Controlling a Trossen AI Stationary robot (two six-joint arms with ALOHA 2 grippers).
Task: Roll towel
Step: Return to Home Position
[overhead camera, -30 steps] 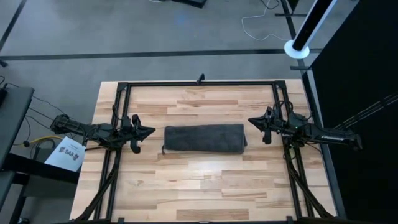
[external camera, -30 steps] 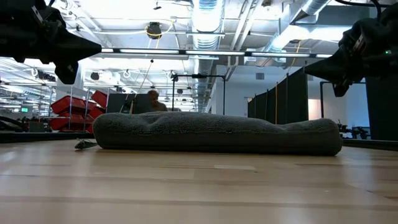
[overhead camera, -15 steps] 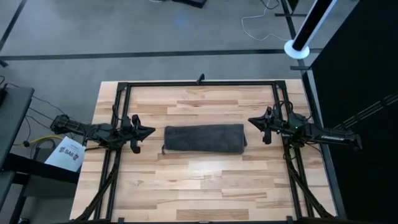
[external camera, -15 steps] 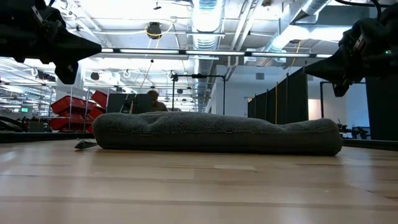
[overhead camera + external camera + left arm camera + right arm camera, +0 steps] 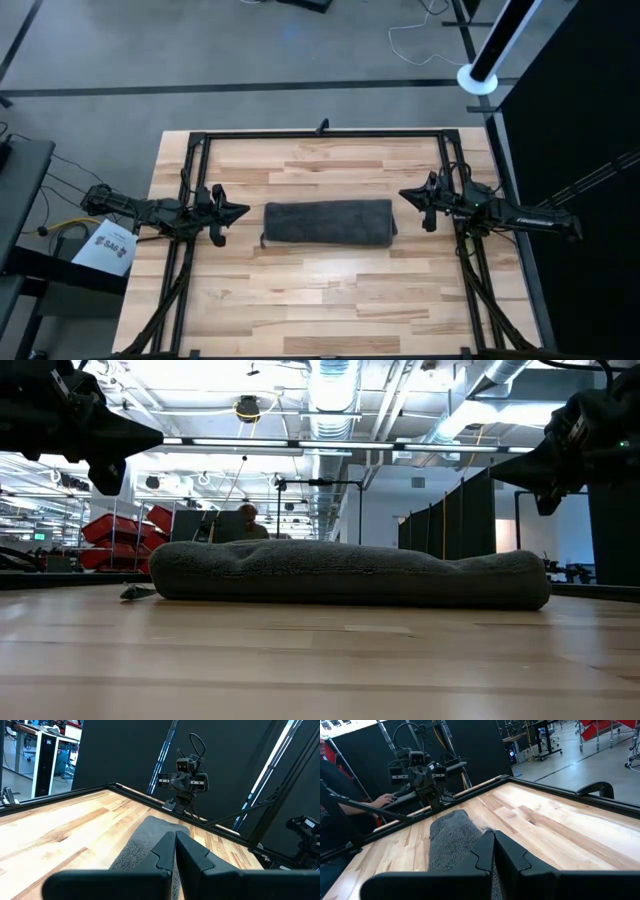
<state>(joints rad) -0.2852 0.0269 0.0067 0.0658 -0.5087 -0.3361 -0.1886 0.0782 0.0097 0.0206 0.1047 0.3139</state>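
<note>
The rolled towel [image 5: 329, 222] lies on the table [image 5: 330, 300].

One printed item is partly legible. In the high view, a white sheet [image 5: 110, 246] lies off the tabletop [image 5: 330, 295], beside the base of the left arm [image 5: 140, 210]. It bears a dark round mark followed by bold dark capitals that appear to read "SAR"; the finer print on it is too small to read. In the left wrist view, small white tags [image 5: 163, 781] sit on the far right arm [image 5: 185, 775], and another white tag [image 5: 306, 823] sits on a dark unit [image 5: 306, 836]. Their print cannot be read.
</note>
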